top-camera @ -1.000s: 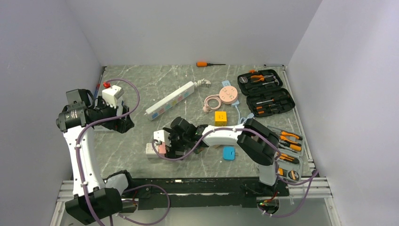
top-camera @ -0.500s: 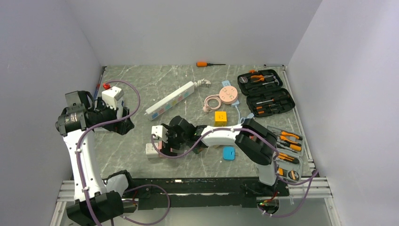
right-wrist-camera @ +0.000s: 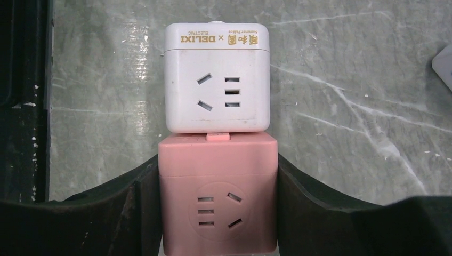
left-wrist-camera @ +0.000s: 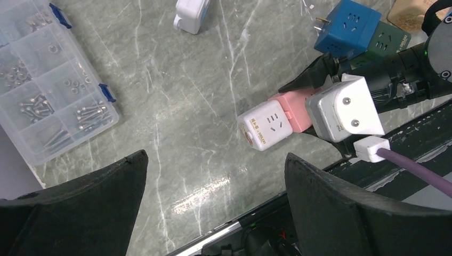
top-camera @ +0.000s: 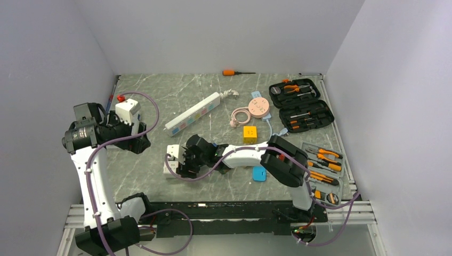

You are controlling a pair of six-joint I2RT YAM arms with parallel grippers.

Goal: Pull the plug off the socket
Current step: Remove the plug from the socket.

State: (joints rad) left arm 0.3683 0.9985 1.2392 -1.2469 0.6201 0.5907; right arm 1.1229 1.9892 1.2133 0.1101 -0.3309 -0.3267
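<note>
Right wrist view looks straight down on a pink cube adapter (right-wrist-camera: 218, 197) joined end to end with a white cube socket (right-wrist-camera: 216, 80) on the grey marbled tabletop (right-wrist-camera: 346, 80). The white one sits in the upper middle of the frame with gold lettering along its top edge, and the pink one lies directly below it, meeting it at a small pink tab. My right gripper (right-wrist-camera: 217, 173) is narrowed onto the pink cube adapter, with one black finger (right-wrist-camera: 133, 208) against its left flank and the other against its right, while the white cube socket stands free of them. From the top external camera this pair lies left of centre in the lower half of the frame. The long white power strip (top-camera: 193, 111), with its row of pastel outlets, lies diagonally in the upper middle, well apart from both of my grippers, with its white cord end (top-camera: 230, 94) at its upper right tip. My left gripper (left-wrist-camera: 216, 157) hangs spread wide with nothing between its fingers. Its wrist camera shows the cube pair at centre right, a clear compartment box of screws (left-wrist-camera: 48, 80) at upper left, and a blue cube (left-wrist-camera: 346, 26) touching a dark green cube (left-wrist-camera: 392, 40) at upper right.
</note>
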